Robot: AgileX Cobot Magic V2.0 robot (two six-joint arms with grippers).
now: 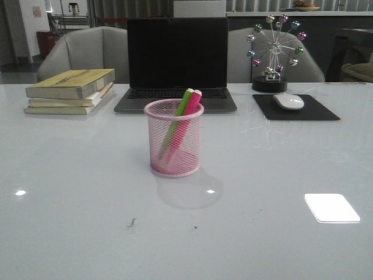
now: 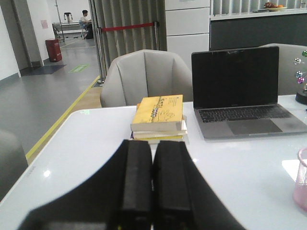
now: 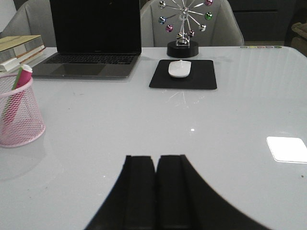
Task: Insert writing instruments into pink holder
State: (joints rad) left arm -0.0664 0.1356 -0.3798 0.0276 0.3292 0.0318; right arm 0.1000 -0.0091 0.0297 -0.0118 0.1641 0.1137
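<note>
The pink holder point(image 1: 173, 140) stands upright at the middle of the white table. Inside it lean a lime green marker point(image 1: 179, 114) and a bright pink marker point(image 1: 190, 114), their whitish ends above the rim. The right wrist view shows the holder point(image 3: 18, 117) with both markers point(image 3: 19, 84) off to one side. The left wrist view catches only the holder's edge point(image 2: 302, 179). My left gripper point(image 2: 153, 143) is shut and empty, well away from the holder. My right gripper point(image 3: 156, 158) is shut and empty over bare table. Neither gripper shows in the front view.
An open dark laptop point(image 1: 176, 64) stands behind the holder. A stack of books point(image 1: 70, 90) lies at the back left. A white mouse point(image 1: 288, 101) rests on a black pad point(image 1: 295, 107) at the back right, with a desk ornament of coloured balls point(image 1: 273, 52) behind it.
</note>
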